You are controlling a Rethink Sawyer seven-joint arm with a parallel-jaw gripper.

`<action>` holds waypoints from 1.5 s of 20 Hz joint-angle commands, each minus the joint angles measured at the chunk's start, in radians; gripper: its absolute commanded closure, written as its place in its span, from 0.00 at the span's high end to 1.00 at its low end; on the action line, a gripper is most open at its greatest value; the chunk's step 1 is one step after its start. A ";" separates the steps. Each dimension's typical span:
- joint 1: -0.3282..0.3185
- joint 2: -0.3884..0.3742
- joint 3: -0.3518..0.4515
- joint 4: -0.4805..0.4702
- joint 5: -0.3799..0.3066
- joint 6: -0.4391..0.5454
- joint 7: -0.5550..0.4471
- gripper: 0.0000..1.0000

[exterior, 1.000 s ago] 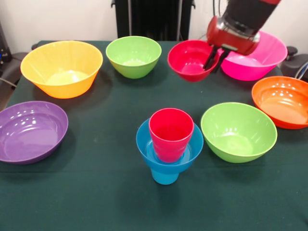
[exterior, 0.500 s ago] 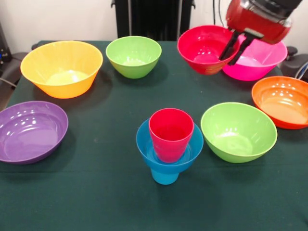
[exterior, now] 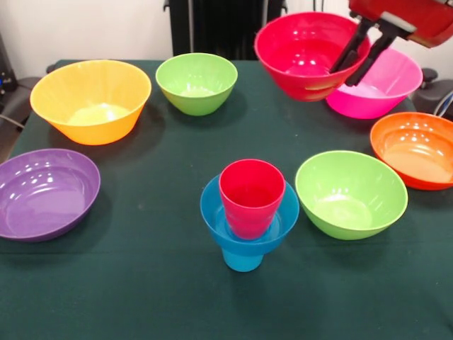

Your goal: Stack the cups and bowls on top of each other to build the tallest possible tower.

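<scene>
The bench [exterior: 141, 283], draped in dark green cloth, is carrying nearly everything. On it the yellow-orange bowl [exterior: 90, 100] is sitting at the far left, the purple bowl [exterior: 46, 193] nearer on the left, the pink bowl [exterior: 382, 88] at the far right and the orange bowl [exterior: 414, 149] at the right edge. Two lime green bowls are lying well apart, one at the far side [exterior: 197, 83] and one nearer on the right [exterior: 350, 193].

The red bowl [exterior: 306, 55] is hanging clear of the bench now, tilted toward the camera and overlapping the pink bowl in view. A second ago it was low by the pink bowl; since then it has been rising and looming larger each half second. The pincer [exterior: 362, 51] is clamped on its right rim, one finger inside and one outside.

The tower [exterior: 248, 216] is standing near the middle front: sky-blue cup [exterior: 242, 258] at the base, small blue bowl [exterior: 241, 223] resting on it, red cup [exterior: 251, 197] sitting upright in that bowl.

Judging by this, the lift is done and the carry toward the tower is beginning; the red bowl will probably need levelling before it settles on the red cup.
</scene>
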 commanded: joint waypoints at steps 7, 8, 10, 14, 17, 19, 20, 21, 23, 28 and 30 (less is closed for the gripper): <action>-0.192 0.216 -0.032 -0.516 0.055 0.315 0.096 0.00; -0.203 0.243 -0.047 -0.567 0.071 0.330 0.089 0.00; -0.216 0.277 -0.071 -0.629 0.102 0.346 0.084 0.00; -0.242 0.341 -0.153 -0.739 0.199 0.377 0.083 0.00; -0.257 0.369 -0.229 -0.783 0.278 0.389 0.089 0.00; -0.270 0.389 -0.299 -0.809 0.348 0.394 0.096 0.00; -0.277 0.399 -0.342 -0.822 0.391 0.395 0.102 0.00; -0.283 0.405 -0.377 -0.829 0.426 0.394 0.103 0.00; -0.295 0.416 -0.457 -0.837 0.508 0.395 0.103 0.00; -0.336 0.435 -0.679 -0.848 0.728 0.390 0.091 0.00; -0.347 0.438 -0.748 -0.845 0.796 0.385 0.080 0.00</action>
